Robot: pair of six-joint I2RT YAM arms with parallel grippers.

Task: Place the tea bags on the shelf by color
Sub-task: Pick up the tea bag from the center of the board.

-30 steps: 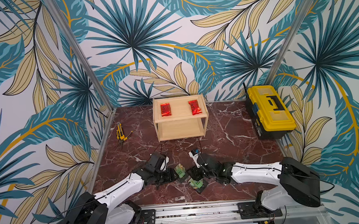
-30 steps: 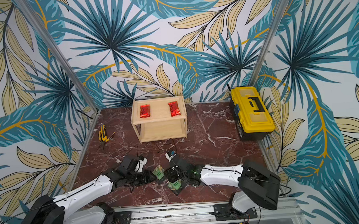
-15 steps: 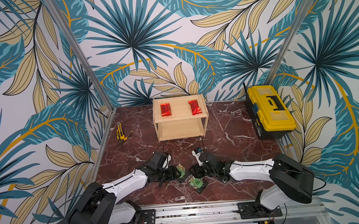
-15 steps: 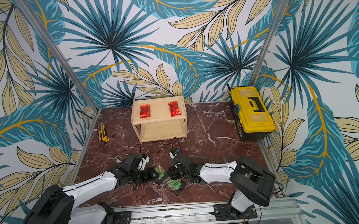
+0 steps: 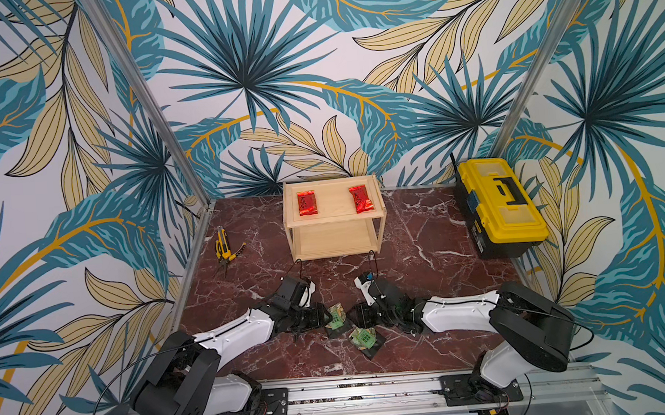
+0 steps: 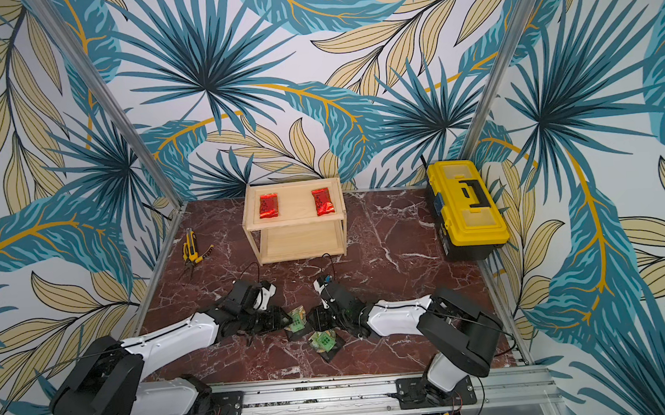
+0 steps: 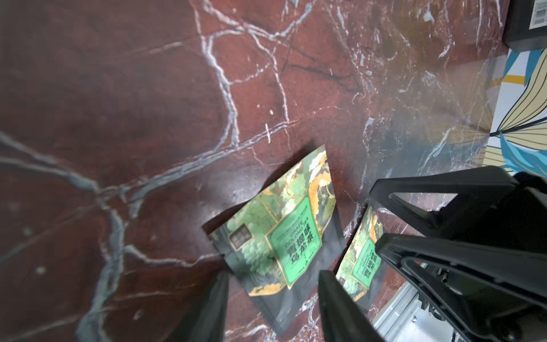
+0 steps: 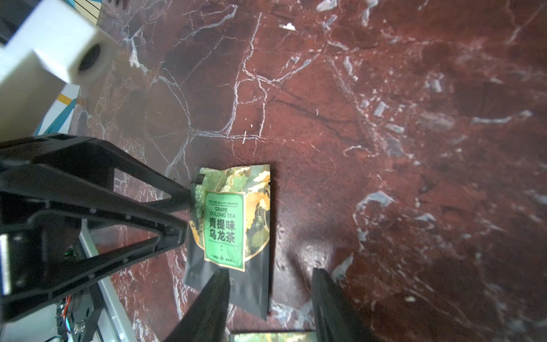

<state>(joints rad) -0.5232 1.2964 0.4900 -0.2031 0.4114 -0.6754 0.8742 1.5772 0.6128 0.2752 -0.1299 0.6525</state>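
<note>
Two red tea bags (image 5: pixel 306 203) (image 5: pixel 360 199) lie on the top tier of the pale wooden shelf (image 5: pixel 333 218). Two green tea bags lie flat on the marble near the front: one (image 5: pixel 335 318) (image 7: pixel 278 234) (image 8: pixel 231 225) between both grippers, the other (image 5: pixel 364 336) (image 7: pixel 361 260) half under the right gripper. My left gripper (image 7: pixel 273 274) (image 5: pixel 328 320) is open, its fingers straddling the first bag's near edge. My right gripper (image 8: pixel 270 271) (image 5: pixel 350 318) is open at that bag's dark end, one finger over it.
A yellow-and-black toolbox (image 5: pixel 499 205) stands at the right wall. A yellow hand tool (image 5: pixel 225 250) lies at the back left. The shelf's lower tier (image 5: pixel 335 238) holds nothing. The metal rail (image 5: pixel 355 391) runs along the front edge.
Both grippers have drawn in toward the green bag between them, the right one shifting left. The left gripper's fingers have come closer together. The bag between the grippers has shifted slightly right; the others have not moved.
</note>
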